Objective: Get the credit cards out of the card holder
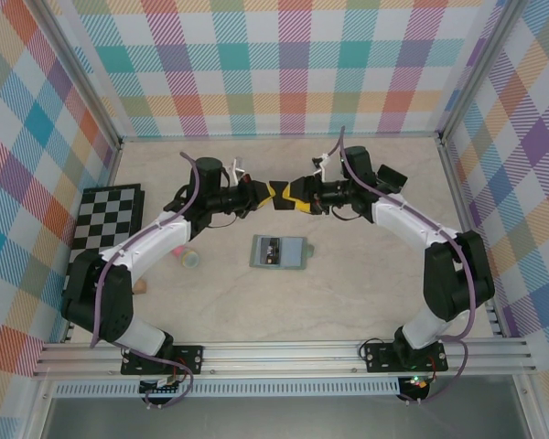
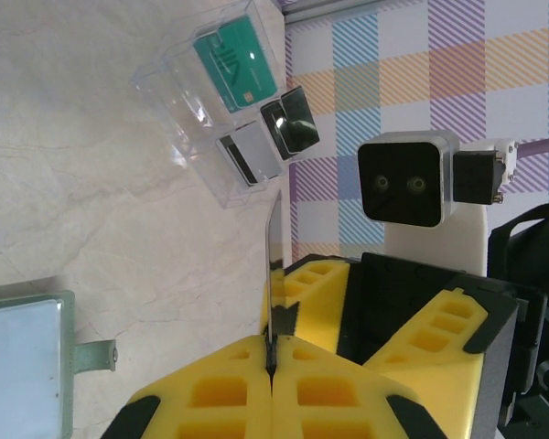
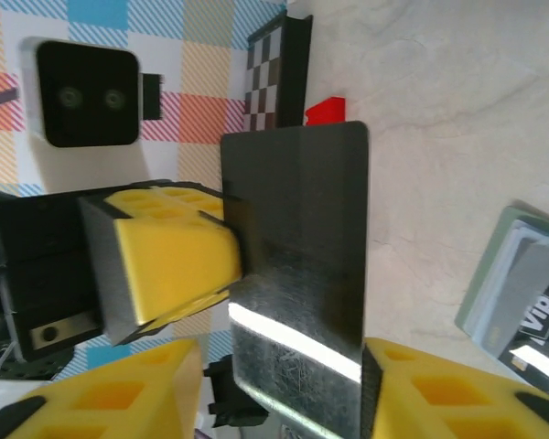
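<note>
The grey-teal card holder (image 1: pixel 278 251) lies open and flat on the table, with a dark credit card (image 3: pixel 531 315) in one panel; its tab strap (image 2: pixel 96 355) shows in the left wrist view. Above the table, behind the holder, both grippers meet. My left gripper (image 1: pixel 265 192) (image 2: pixel 273 352) is shut on another dark credit card (image 3: pixel 297 229), seen edge-on (image 2: pixel 274 247) from its wrist. My right gripper (image 1: pixel 297 194) (image 3: pixel 279 389) straddles that card's thickness. One of its fingers (image 3: pixel 457 393) is close to the card and a gap shows at the other, so it stands open.
A clear plastic tray (image 2: pixel 178 87) holding a teal card (image 2: pixel 236 64) sits near the back wall. A chequered board (image 1: pixel 110 218) lies at the left. A small pink-green object (image 1: pixel 190 259) and a tan one (image 1: pixel 140 288) lie left of the holder.
</note>
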Controlling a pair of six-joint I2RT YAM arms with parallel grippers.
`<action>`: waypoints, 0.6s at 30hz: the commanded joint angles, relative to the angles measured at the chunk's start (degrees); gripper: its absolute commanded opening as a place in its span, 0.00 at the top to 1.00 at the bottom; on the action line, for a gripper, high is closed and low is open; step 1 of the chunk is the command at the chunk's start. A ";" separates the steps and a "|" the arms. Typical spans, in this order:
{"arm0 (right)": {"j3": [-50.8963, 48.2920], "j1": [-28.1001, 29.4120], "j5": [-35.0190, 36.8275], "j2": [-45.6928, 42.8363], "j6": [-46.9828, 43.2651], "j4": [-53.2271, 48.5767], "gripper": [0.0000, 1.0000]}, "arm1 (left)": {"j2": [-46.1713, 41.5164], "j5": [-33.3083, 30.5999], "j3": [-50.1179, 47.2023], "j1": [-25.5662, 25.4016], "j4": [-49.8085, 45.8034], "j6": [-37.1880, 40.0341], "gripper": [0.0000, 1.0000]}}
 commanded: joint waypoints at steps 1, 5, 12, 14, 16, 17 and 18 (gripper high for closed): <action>0.76 -0.51 -4.77 0.43 2.23 5.58 0.61 | 0.44 2.58 0.15 0.52 2.30 -1.03 1.00; 1.10 -0.64 -5.89 1.03 1.92 7.03 0.77 | -0.14 2.17 0.07 0.58 1.26 -0.37 1.00; 5.81 -0.68 -2.21 2.39 -9.34 -2.02 1.00 | -1.62 -5.25 3.31 0.59 -12.84 4.19 0.60; 6.98 -0.67 1.67 1.98 -14.06 -5.60 1.00 | -2.49 -11.82 5.30 0.63 -21.41 7.76 0.36; 7.98 -0.69 4.47 1.65 -17.10 -7.20 1.00 | -3.20 -18.09 6.72 1.10 -29.61 10.53 0.22; 9.16 -0.69 5.99 1.53 -19.07 -9.35 1.00 | -3.59 -20.67 6.99 1.43 -32.09 11.93 0.17; 10.38 -0.72 7.55 1.43 -21.11 -11.55 1.00 | -4.08 -22.77 7.09 1.79 -33.85 12.96 0.12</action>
